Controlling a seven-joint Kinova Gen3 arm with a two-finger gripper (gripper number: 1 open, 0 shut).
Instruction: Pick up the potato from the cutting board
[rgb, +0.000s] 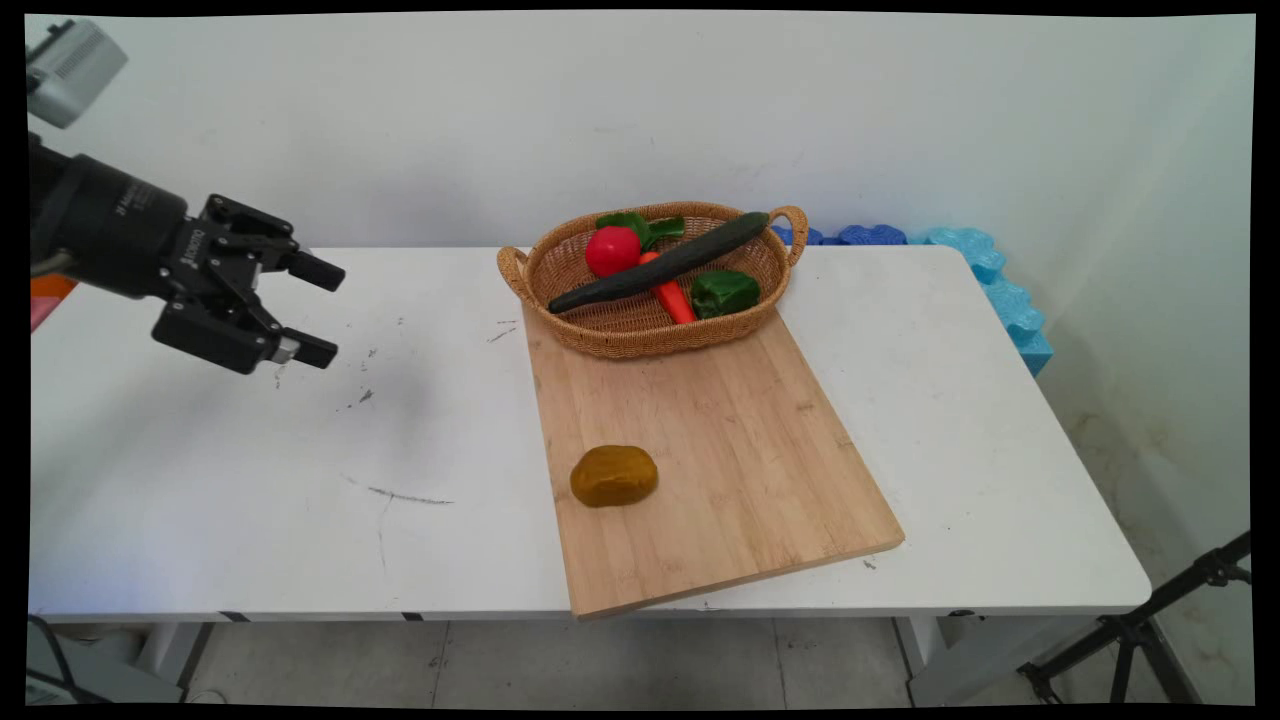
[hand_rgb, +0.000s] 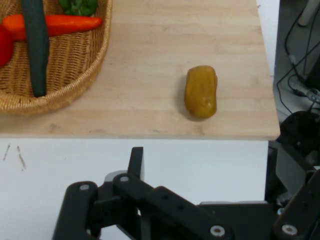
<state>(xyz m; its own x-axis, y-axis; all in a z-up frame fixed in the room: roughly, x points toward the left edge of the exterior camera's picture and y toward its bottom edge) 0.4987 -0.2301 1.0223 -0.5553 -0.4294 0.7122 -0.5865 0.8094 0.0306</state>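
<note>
Hovering: the gripper (rgb: 322, 311) hangs above the table's (rgb: 250, 470) left side, well apart from everything on it
Arm pose: reaching in from the left edge, wrist tipped steeply down, fingers (rgb: 316, 271) pointing right toward the board
Gripper: spread wide, nothing between the two fingers, nothing touched
Hand view: one finger (hand_rgb: 135, 162) rises above the black linkage over bare white tabletop; the second finger can't be made out here
Board: a wooden cutting board (rgb: 720, 450) lies at the table's middle, its near corner reaching past the front edge
Potato: a brownish potato (rgb: 614, 476) sits alone on the near left part of the board, and it's the loose thing nearest the gripper, though still well off
Basket: a wicker basket (rgb: 640, 335) with two handles rests on the board's far end
Basket contents: a long dark cucumber (rgb: 660, 263) lies slantwise across a carrot (rgb: 675, 299), with a tomato (rgb: 613, 250) and leafy greens (rgb: 640, 225) behind it and a green pepper (rgb: 725, 292) at the right
Behind the table: blue foam pieces (rgb: 1000, 290) against the wall at far right
</note>
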